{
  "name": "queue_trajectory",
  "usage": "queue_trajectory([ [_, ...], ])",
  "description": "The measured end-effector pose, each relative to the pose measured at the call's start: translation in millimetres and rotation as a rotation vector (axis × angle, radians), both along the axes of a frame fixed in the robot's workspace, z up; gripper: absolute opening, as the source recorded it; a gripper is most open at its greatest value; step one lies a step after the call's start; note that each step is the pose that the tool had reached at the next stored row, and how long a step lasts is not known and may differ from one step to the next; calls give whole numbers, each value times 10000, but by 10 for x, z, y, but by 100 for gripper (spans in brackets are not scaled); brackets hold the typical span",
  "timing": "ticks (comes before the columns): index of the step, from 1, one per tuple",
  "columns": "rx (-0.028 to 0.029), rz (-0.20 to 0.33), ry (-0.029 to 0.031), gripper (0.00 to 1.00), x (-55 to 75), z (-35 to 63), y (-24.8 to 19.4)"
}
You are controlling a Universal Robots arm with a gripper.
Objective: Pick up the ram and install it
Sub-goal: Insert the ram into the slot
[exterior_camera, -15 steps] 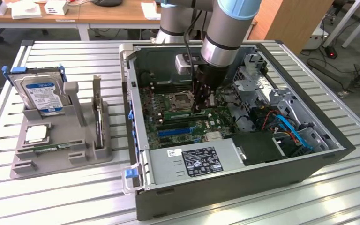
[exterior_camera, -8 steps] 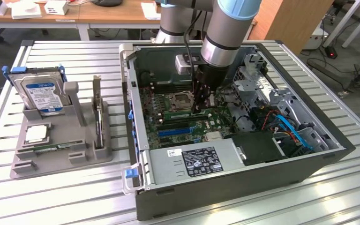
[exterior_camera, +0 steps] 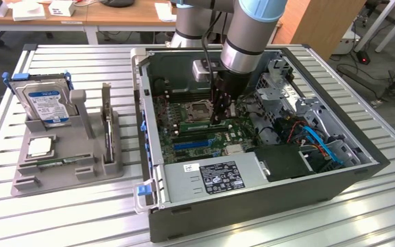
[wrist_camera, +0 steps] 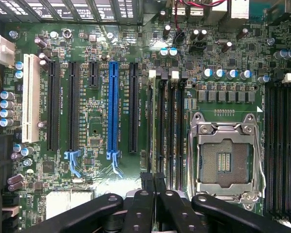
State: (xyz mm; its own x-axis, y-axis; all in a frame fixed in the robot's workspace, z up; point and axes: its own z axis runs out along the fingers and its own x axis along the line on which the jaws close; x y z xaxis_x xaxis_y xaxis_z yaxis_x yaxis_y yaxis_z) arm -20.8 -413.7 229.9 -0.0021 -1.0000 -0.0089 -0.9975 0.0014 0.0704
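The gripper (wrist_camera: 153, 178) is hanging inside the computer case (exterior_camera: 252, 206), fingers pressed together, just above the ram (exterior_camera: 192, 125), which is standing on edge beside the processor socket (wrist_camera: 226, 158). Cables (exterior_camera: 314, 139) are crowding the exterior view's right.

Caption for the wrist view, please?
Shut gripper poised over the memory slots beside the empty CPU socket.

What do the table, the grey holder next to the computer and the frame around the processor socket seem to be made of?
Table: probably bare aluminium; matt silver, with long grooved slats.
Grey holder: likely plastic; even matt grey, blocky moulded or printed shapes.
Socket frame: metal, perhaps steel; bright and shiny, with thin bent edges.
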Motion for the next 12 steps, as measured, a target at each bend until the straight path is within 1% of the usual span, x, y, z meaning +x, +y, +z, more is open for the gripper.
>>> queue_trajectory([
  [6, -2, 0, 1, 11, 0, -1, 0],
  [12, 0, 0, -1, 11, -1, -24, 0],
])
